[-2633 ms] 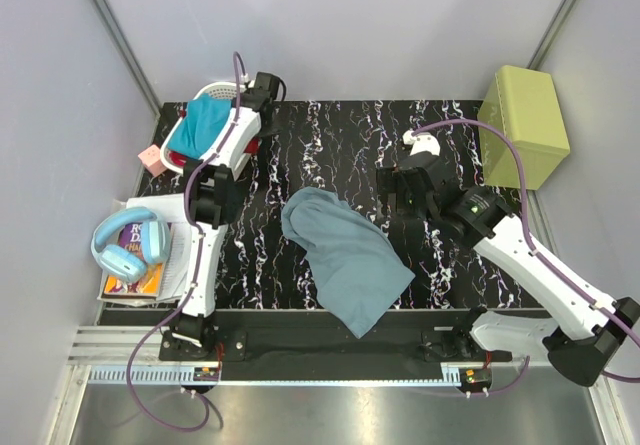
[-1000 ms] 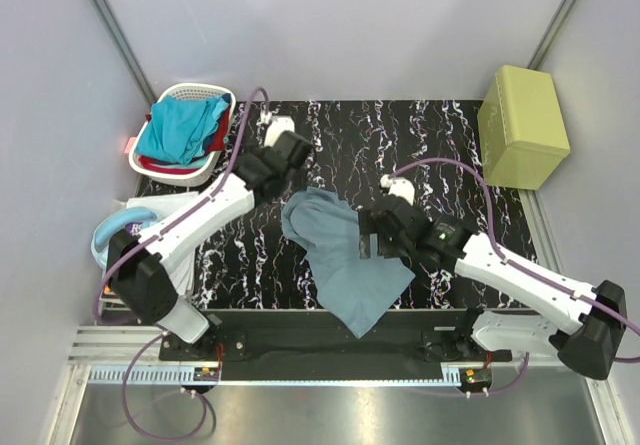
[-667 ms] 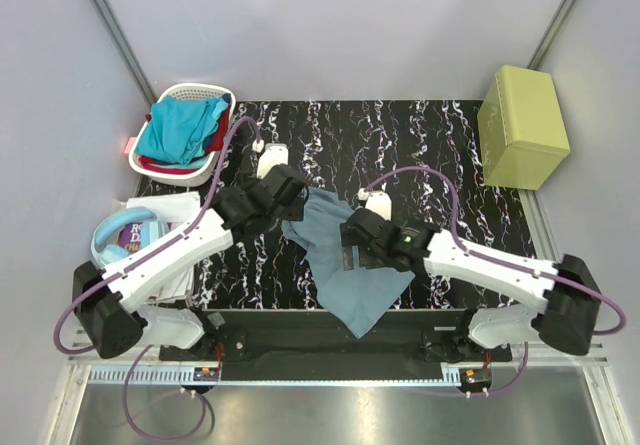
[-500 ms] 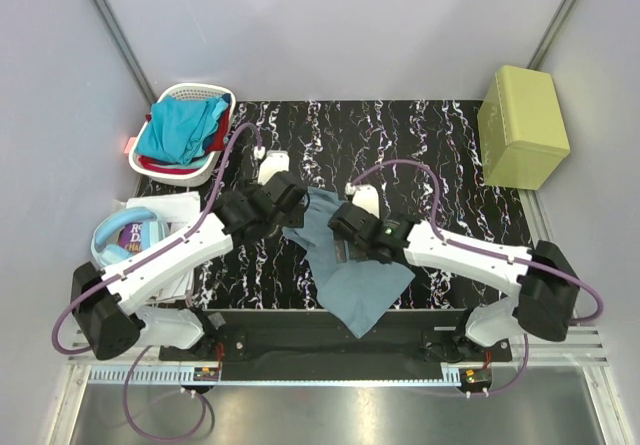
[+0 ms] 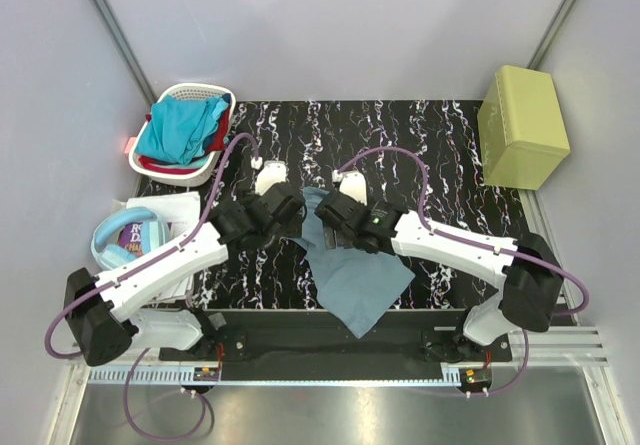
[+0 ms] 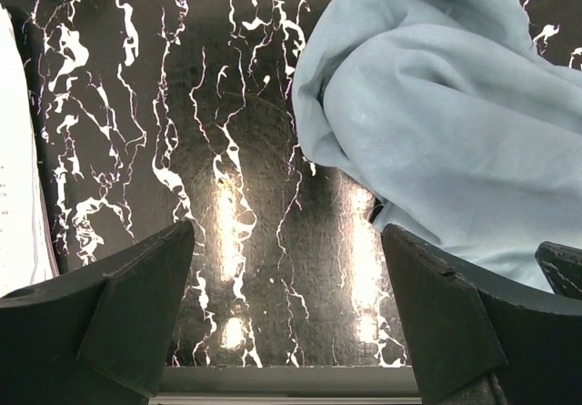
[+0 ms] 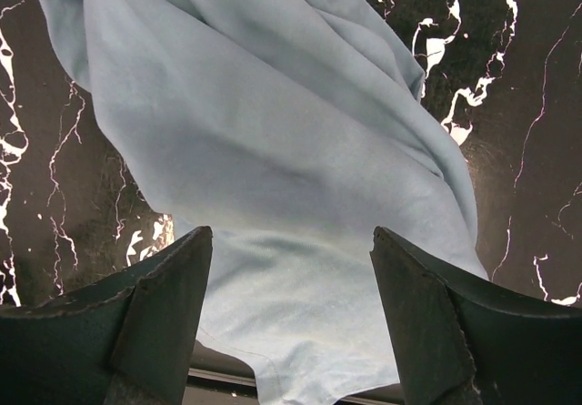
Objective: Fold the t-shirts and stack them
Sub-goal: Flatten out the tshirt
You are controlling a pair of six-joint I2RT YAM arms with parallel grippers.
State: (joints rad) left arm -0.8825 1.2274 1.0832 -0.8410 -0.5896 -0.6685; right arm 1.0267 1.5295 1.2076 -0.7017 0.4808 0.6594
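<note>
A muted grey-blue t-shirt [image 5: 358, 270] lies crumpled on the black marbled table [image 5: 440, 155], stretching toward the near edge. My left gripper [image 5: 293, 213] hangs open beside the shirt's upper left edge; in the left wrist view the left gripper [image 6: 286, 287] has bare table between its fingers and the shirt [image 6: 436, 105] at upper right. My right gripper [image 5: 333, 215] is open over the shirt's upper part. The right wrist view shows the right gripper [image 7: 291, 282] spread above the cloth [image 7: 273, 132], gripping nothing. A turquoise t-shirt [image 5: 180, 130] and a red one [image 5: 224, 117] sit in the basket.
The white laundry basket [image 5: 195, 90] stands at the far left corner. An olive-green box [image 5: 523, 125] sits at the far right. Blue headphones [image 5: 125, 245] rest on books and papers [image 5: 172, 255] at the left edge. The two grippers are close together.
The left arm has left the basket and swung to the shirt's left edge. The right arm has moved left over the shirt's top, and its jaws have narrowed a little.
</note>
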